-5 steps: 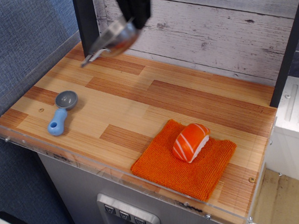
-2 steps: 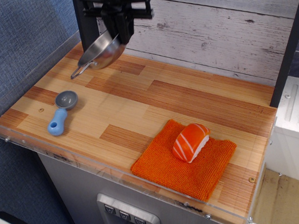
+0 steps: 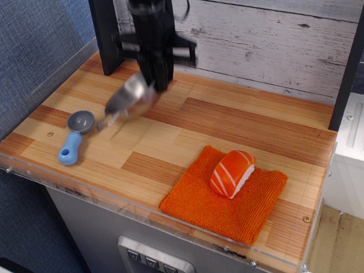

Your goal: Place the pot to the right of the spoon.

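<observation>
The shiny steel pot (image 3: 129,101) hangs tilted from my gripper (image 3: 155,83), which is shut on its rim at the right side. The pot is low over the wooden tabletop, just right of the spoon. One wire handle points down to the left. The spoon (image 3: 76,137) lies flat near the left front of the table, its light-blue handle toward the front and its round grey bowl toward the back. The black arm comes straight down from above.
An orange cloth (image 3: 226,199) lies at the front right with a salmon sushi piece (image 3: 232,172) on it. A black post (image 3: 104,30) stands at the back left. A clear plastic rim (image 3: 112,199) edges the wooden table (image 3: 231,124).
The gripper has carried the pot down and forward from high at the back left, to just above the table beside the spoon. The spoon, cloth and sushi have not moved.
</observation>
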Robot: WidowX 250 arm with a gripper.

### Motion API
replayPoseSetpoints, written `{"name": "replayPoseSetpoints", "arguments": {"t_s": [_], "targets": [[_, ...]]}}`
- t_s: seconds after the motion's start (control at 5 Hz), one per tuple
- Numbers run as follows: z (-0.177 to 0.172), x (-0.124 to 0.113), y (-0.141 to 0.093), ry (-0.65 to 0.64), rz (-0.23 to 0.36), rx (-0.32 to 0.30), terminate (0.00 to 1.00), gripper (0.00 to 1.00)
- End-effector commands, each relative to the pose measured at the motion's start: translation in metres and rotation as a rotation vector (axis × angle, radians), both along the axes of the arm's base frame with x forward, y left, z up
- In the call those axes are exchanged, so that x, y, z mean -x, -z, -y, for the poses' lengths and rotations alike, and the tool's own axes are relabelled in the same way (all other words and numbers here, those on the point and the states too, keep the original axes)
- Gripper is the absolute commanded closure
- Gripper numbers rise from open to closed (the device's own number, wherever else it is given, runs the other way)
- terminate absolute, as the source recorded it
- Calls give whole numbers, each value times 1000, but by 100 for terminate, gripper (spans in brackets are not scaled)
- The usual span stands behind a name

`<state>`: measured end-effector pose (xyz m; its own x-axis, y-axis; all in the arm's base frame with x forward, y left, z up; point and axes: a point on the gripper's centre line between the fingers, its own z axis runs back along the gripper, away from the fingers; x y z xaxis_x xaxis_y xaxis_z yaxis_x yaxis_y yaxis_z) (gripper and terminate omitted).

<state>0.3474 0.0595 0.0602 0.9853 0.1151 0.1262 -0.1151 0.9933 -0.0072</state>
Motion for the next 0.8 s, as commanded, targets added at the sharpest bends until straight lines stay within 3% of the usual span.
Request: {"name": "replayPoseSetpoints", "arguments": {"t_s": [0.0,0.2,0.4,0.6], "targets": [[9,4,4,4,19,-19,0,100],[6,5,6,-22,19,8,0,100],[3,6,4,-35,21,19,0,0],[3,6,4,-40,17,28,0,0]]}}
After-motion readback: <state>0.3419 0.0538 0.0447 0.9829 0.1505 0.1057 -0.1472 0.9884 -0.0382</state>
